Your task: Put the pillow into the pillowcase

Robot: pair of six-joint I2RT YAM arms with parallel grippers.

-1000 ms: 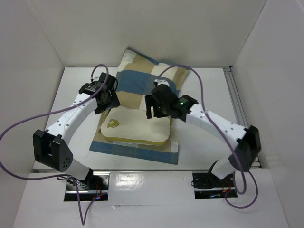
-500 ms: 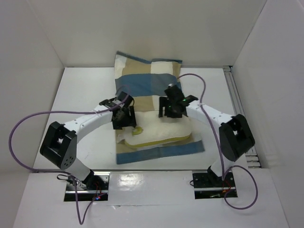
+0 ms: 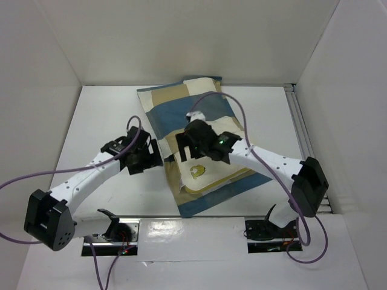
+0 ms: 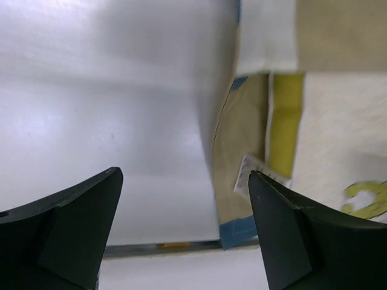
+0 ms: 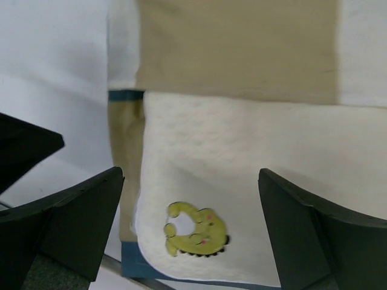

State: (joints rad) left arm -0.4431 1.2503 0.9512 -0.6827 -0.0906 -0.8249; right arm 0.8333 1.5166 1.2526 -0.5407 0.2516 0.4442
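The blue, tan and cream checked pillowcase lies slantwise on the white table. The cream pillow rests on its near end, yellow emblem facing up. In the right wrist view the pillow and its emblem lie under my open right gripper, which hovers over the pillow's left part. My left gripper is open beside the pillow's left edge, over bare table. Its view shows the yellow piping, a white tag and the pillowcase edge.
White walls enclose the table on three sides. A metal rail runs along the right edge and a metal strip along the near edge. Purple cables loop above both arms. Bare table lies left of the fabric.
Pillow and pillowcase have swung slantwise, their near end now to the right. The left gripper has moved toward the near edge, off the pillow; the right is now over the pillow's left part. Both jaws stand wider.
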